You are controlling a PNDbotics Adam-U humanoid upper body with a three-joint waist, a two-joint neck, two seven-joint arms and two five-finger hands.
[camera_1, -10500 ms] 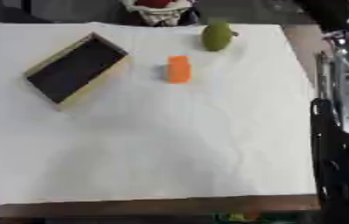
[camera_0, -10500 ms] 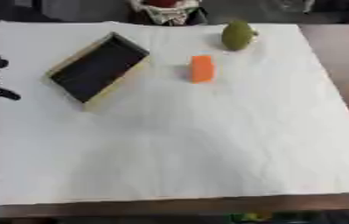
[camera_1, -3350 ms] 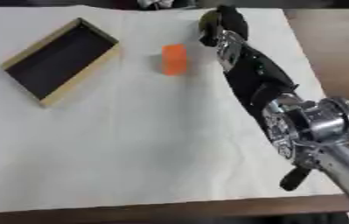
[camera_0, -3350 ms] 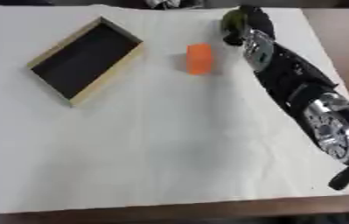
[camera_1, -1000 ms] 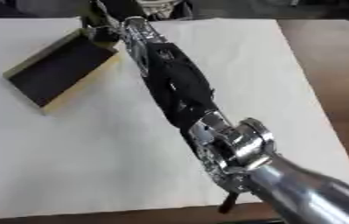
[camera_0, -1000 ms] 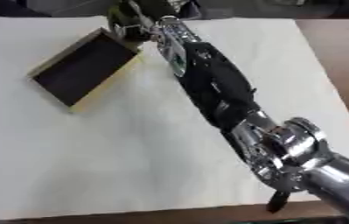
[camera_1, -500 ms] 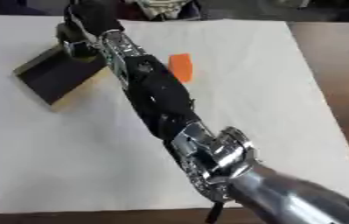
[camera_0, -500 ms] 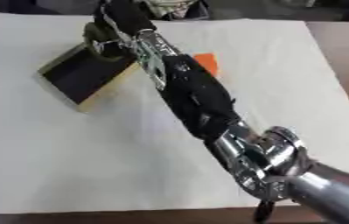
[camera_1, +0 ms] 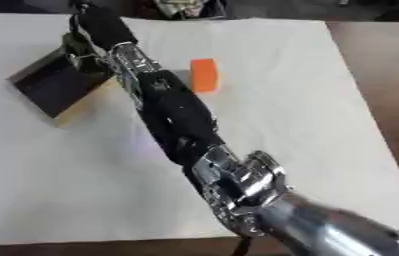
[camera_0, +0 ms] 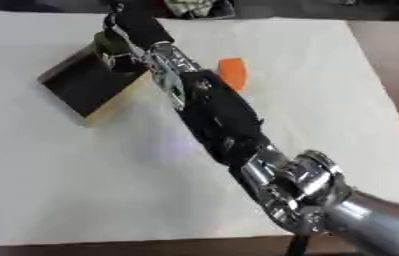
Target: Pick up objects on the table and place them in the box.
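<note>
No brand, label or writing can be read on anything here. The table [camera_0: 342, 70] is covered with a white cloth. The right arm [camera_0: 216, 112] reaches across it from the lower right up to the far left. The box [camera_0: 84, 85] is wooden with a dark inside and lies askew near the far left. The right hand [camera_0: 132, 22] is above the box's far corner, its fingers curled around a dull green object [camera_0: 108, 42]. An orange block [camera_1: 204, 75] stands on the cloth just beside the arm, to its right.
</note>
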